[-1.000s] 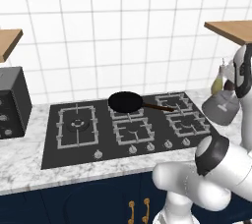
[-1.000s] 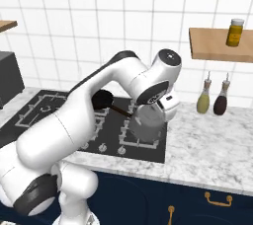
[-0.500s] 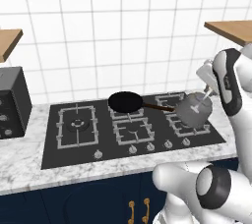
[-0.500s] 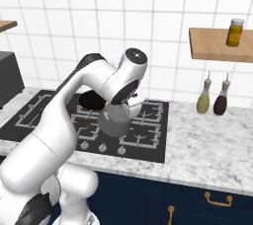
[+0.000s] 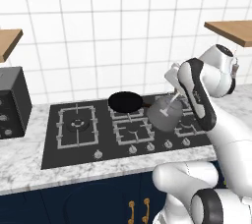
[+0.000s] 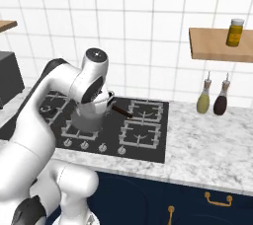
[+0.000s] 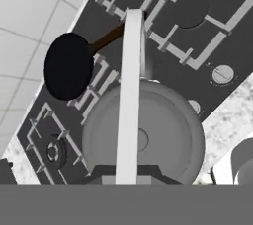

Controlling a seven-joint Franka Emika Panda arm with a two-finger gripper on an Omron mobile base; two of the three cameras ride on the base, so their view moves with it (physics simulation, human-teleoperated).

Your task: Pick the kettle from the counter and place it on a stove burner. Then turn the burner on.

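**Kettle held over the middle of the hob**

The gripper (image 5: 172,101) is closed on the handle (image 7: 129,95) of the kettle (image 5: 165,113); in the hand view the handle runs as a pale band straight up from between the fingers, over the round lid. The kettle hangs clear of the surface, above the middle grates of the hob (image 5: 74,147), just right of the pan (image 5: 125,102). Its body is tilted, with the base swung toward the left base camera. I cannot tell which way the spout points.

The pan is flat and black, at the back of the hob; its brown handle (image 6: 122,111) points right, toward the right-hand burners. The big burner (image 5: 77,124), with its rings and square grate, sits at the hob's left end, well apart from the kettle.

The hob is a black glass panel set in the marbled counter (image 6: 207,155), with a row of five knobs (image 5: 133,149) along its front edge. Navy cabinet fronts with brass handles (image 6: 217,199) run below. The wall behind is white tile. A dark appliance (image 5: 11,102) stands on the counter left of the hob.

Two bottles (image 6: 211,99) stand on the counter to the right, one olive, one dark brown. Above them is a wooden shelf (image 6: 220,46) with one yellow jar (image 6: 234,32). Another wooden shelf (image 5: 10,41) shows at the upper left.
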